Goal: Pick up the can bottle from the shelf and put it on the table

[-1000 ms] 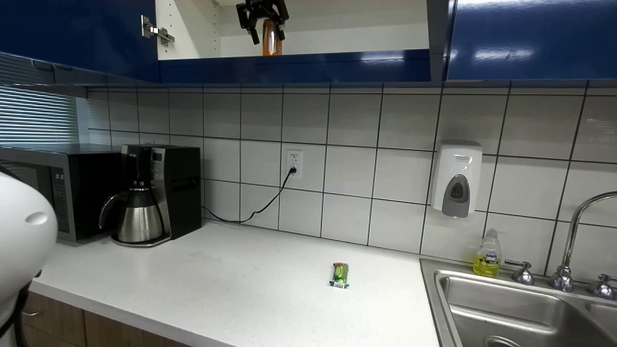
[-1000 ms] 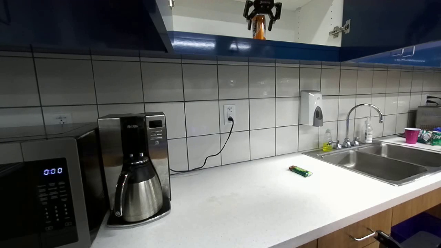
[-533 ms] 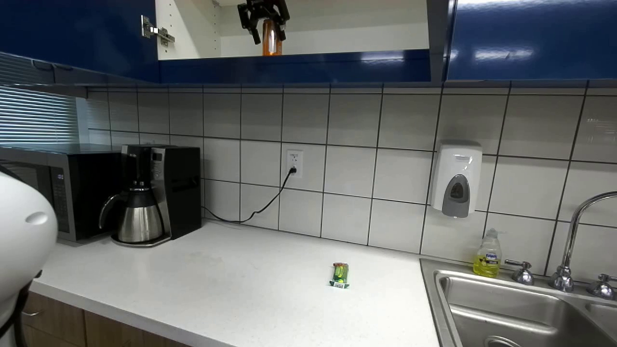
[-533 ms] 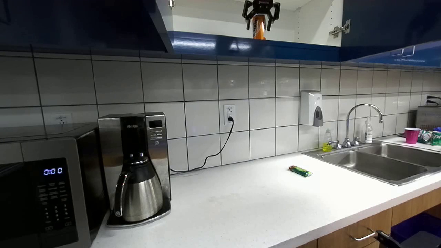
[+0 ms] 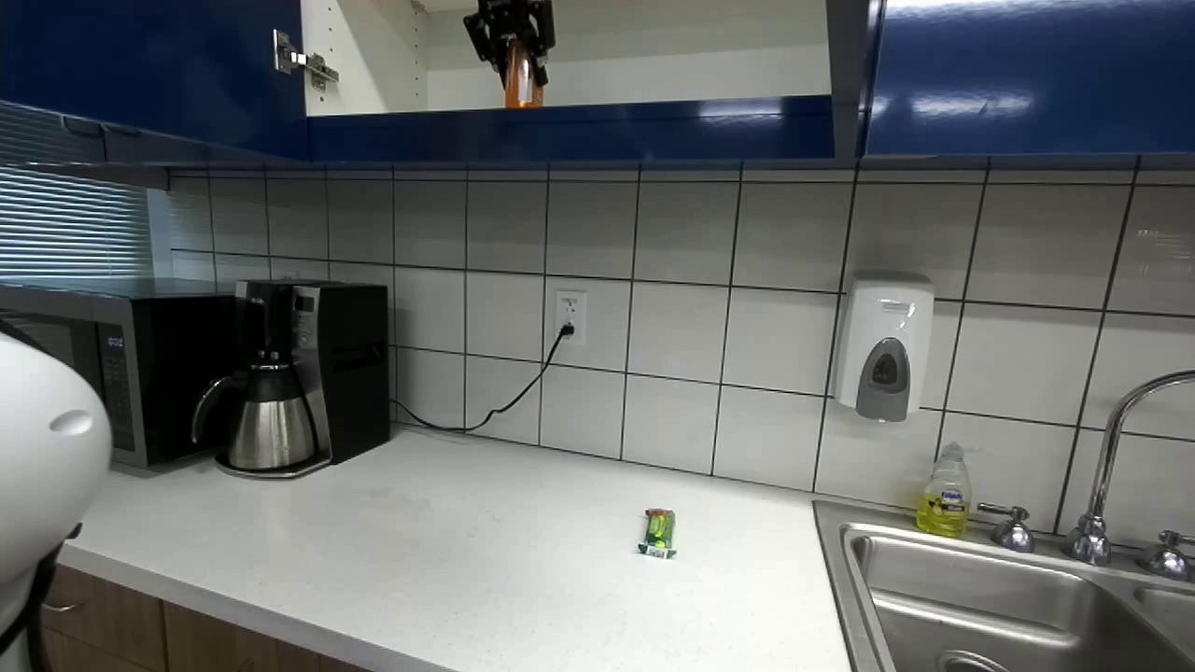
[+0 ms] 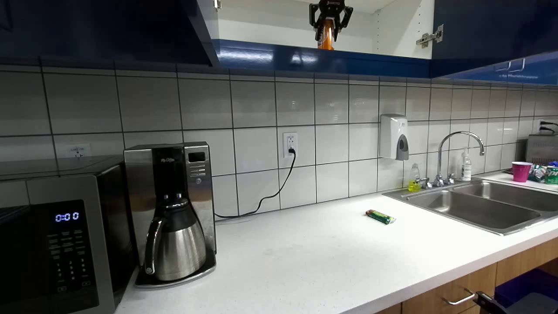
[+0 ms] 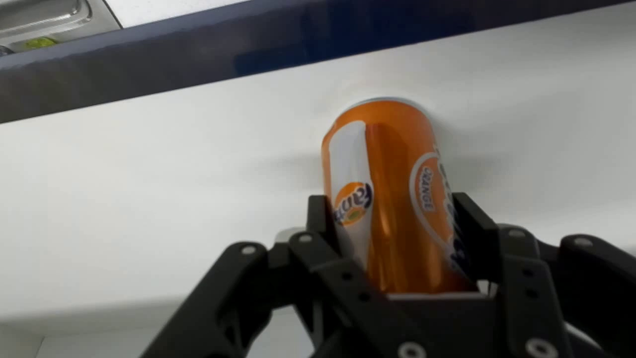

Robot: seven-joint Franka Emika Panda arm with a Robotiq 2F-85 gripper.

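The can bottle (image 7: 392,164) is an orange can with a white stripe and printed labels. It stands on the pale shelf (image 7: 174,199), its base seeming to rest on the shelf floor in the wrist view. Black fingers press against both sides of it, so my gripper (image 7: 391,214) is shut on the can from above. In both exterior views the gripper (image 5: 525,77) shows in the cupboard opening around the can, whose lowest part the blue front rail (image 6: 279,59) hides. Far below lies the white table (image 5: 467,551).
Blue cabinet doors (image 5: 149,65) flank the opening. On the table are a coffee maker (image 6: 174,218), a microwave (image 6: 56,235) and a small green packet (image 5: 659,532). The steel sink (image 6: 475,209) and a soap dispenser (image 5: 885,345) are at the other end.
The fingers have come together onto the can, having stood apart on either side of it. The can and gripper have stayed at almost the same place in both exterior views.
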